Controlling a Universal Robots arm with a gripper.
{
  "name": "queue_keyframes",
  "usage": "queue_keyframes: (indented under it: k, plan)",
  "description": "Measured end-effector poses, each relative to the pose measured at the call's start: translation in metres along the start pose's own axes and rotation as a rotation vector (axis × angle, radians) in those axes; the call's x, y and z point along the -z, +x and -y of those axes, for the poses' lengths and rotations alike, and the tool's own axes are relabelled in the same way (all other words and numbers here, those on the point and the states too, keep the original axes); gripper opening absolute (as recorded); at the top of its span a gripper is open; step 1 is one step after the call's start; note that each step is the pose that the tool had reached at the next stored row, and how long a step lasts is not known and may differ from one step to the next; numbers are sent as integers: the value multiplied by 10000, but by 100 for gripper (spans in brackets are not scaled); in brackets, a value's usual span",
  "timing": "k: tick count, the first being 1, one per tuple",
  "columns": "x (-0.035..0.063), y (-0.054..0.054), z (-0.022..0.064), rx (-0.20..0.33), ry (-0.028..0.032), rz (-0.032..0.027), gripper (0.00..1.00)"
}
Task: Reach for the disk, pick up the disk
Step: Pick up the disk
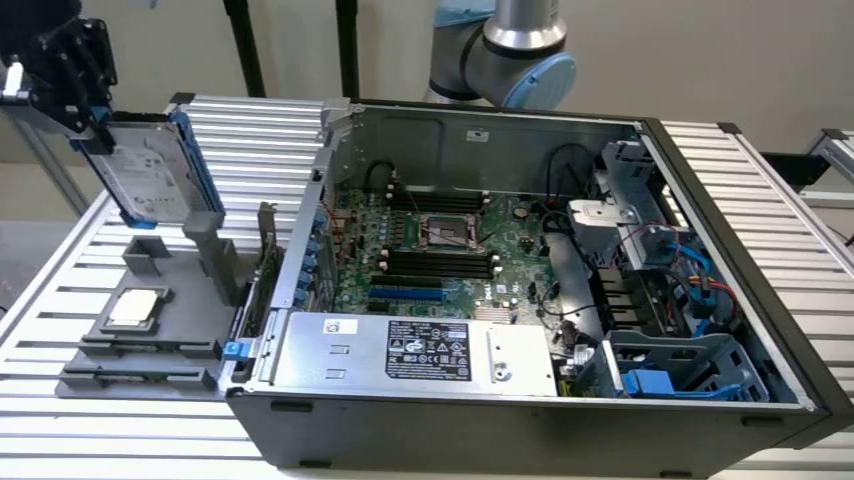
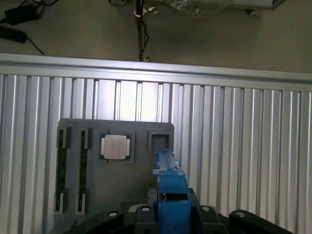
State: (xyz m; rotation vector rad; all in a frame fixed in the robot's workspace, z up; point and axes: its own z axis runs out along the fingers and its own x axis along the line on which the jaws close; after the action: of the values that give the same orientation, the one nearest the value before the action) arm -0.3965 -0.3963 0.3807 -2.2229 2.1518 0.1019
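- My hand (image 1: 94, 122): closed on the disk, gripping its upper end. In the wrist view a blue rail sits clamped between my fingers.
- Disk (image 1: 144, 175): hangs down from my hand, tilted, its silver face turned outward and blue rails along its long edges. I cannot tell whether its lower end touches the tray's upright post.
- Grey tray (image 1: 180, 320): directly below my hand, lying on the table.
- In the tray, chip (image 1: 138, 307): a square silver chip in its own shallow recess, below my hand and apart from the disk.
- In the tray, square pocket (image 2: 159, 141): just beyond the disk's lower tip, beside the chip's recess.
- In the tray, two long strips (image 2: 62, 170): each lies in a narrow slot, side by side, on the far side of the chip from my hand.
- Computer case (image 1: 534, 405): open-topped, beside the tray and well apart from my hand, toward the exterior view's right.
- In the case: a green motherboard (image 1: 441, 250), a silver power supply (image 1: 414, 350) with a dark label, and a blue drive cage (image 1: 667, 372) in the corner farthest from my hand.
- Table (image 1: 80, 430): ribbed aluminium, carrying both tray and case.
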Motion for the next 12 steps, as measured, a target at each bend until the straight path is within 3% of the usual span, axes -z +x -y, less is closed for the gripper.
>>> queue_keyframes:
  k: [4, 12]
  plan:
    - [180, -8, 89, 27, 0, 38, 33]
    - [535, -2, 354, 53, -1, 147, 33]
